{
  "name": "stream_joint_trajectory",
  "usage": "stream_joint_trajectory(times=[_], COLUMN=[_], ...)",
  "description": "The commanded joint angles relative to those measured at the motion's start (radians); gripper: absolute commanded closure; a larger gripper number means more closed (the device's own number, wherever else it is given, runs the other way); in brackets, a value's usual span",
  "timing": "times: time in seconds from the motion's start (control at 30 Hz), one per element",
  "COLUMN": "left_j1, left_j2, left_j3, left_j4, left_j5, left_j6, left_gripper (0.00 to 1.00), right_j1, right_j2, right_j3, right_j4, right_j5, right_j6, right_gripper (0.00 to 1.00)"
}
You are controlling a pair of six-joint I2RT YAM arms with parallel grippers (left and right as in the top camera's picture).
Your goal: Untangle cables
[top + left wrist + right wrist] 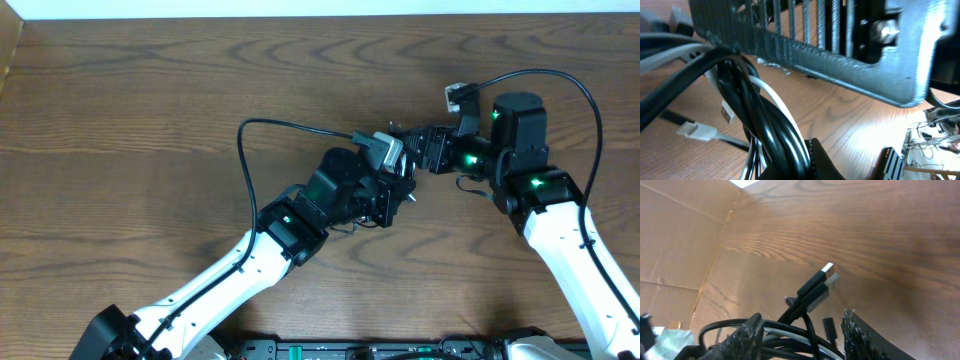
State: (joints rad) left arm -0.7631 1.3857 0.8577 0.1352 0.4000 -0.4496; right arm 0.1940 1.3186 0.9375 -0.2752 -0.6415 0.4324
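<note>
The cables [767, 125] are a tight bundle of thin black and white cords, held above the wooden table between both grippers. My left gripper [795, 157] is shut on the bundle from the side; in the overhead view it [393, 192] sits mid-table. A white plug [695, 131] and a small USB plug [727, 112] hang from the bundle. My right gripper [802, 332] is open, its two fingers on either side of the cables [790, 342]. Two USB plugs [822, 282] stick up beyond it. In the overhead view the right gripper [415, 152] meets the left one, and the bundle is mostly hidden.
Thick black arm wires loop over the table at the left [243, 150] and right [590, 100]. A small white camera [455, 97] sits on the right arm's wrist. A cardboard wall [675, 255] borders the table. The right gripper's ribbed dark body [840, 45] hangs close above the left one.
</note>
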Motion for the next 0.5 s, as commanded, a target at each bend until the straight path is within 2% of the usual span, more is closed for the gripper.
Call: stream_joint_trajectory(times=[0.0,0.23,0.33,0.47], left_j1=[-0.002,-0.002,-0.001,0.001], left_j2=[-0.006,-0.01,-0.01,-0.012], left_j3=[0.01,0.01,0.01,0.01], left_j4=[0.024,0.074,0.1,0.109], left_j5=[0.009,0.095,0.124,0.125], left_j6=[0.003,0.003,0.003,0.003], left_gripper=[0.92,0.92,0.92,0.92], right_j1=[0.013,0.013,0.005,-0.035], right_j2=[0.006,0.006,0.006,0.006], right_j3=[0.012,0.012,0.012,0.012], right_j4=[-0.034,-0.061,-0.058,-0.087], right_j5=[0.027,0.064,0.084,0.13], right_j6=[-0.019,-0.021,-0.013,0.051], right_gripper=[0.53,0.53,0.47,0.46])
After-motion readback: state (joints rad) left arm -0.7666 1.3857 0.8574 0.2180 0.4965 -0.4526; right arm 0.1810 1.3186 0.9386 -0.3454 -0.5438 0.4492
